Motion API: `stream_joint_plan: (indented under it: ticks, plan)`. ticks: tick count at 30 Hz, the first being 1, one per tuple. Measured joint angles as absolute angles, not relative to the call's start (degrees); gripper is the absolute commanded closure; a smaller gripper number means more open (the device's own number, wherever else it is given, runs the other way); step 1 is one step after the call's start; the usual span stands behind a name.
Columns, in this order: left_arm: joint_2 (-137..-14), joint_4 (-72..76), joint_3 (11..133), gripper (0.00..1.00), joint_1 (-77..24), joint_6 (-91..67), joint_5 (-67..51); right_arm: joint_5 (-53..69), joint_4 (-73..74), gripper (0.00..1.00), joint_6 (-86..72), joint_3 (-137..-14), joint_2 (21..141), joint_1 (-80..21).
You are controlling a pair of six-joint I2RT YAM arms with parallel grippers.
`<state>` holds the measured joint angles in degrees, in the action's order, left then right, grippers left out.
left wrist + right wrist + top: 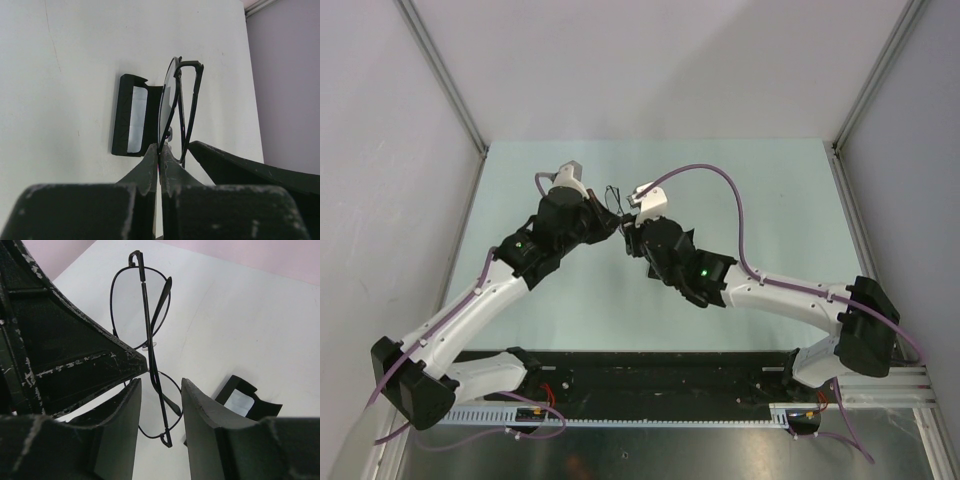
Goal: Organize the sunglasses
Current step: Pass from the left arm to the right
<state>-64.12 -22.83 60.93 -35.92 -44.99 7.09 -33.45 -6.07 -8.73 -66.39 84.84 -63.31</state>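
The sunglasses (pixel 170 105), thin dark wire frames with clear roundish lenses and folded temple arms, hang in the air above the table's middle (pixel 613 197). My left gripper (pixel 160 149) is shut on the frame near the bridge and holds it edge-on. My right gripper (pixel 161 405) is open, its two fingers standing either side of the lower lens of the sunglasses (pixel 148 325) without touching it. In the top view both grippers meet tip to tip, left gripper (pixel 603 215), right gripper (pixel 628 232).
A black oblong case (pixel 131 116) lies open on the table below the glasses, with a light blue cloth (pixel 136 117) inside; the case (pixel 245 399) also shows in the right wrist view. Grey walls with metal rails enclose the table (pixel 770 200).
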Motion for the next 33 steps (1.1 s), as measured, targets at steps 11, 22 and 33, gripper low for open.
stream_joint_plan:
  ticks: [11,22,33]
  plan:
    - [-64.1,-23.3,61.0,1.00,-35.8,-45.0,7.3,-33.6,-7.6,0.73,-8.0,-66.4,87.0,-62.8]
    - [-64.8,-23.2,61.0,0.92,-35.4,-45.0,8.0,-34.7,-10.6,0.86,-5.8,-66.4,88.8,-62.9]
    - [-65.8,-23.2,61.7,0.81,-35.3,-45.0,8.9,-36.9,-13.3,1.00,-3.4,-66.3,90.9,-63.2]
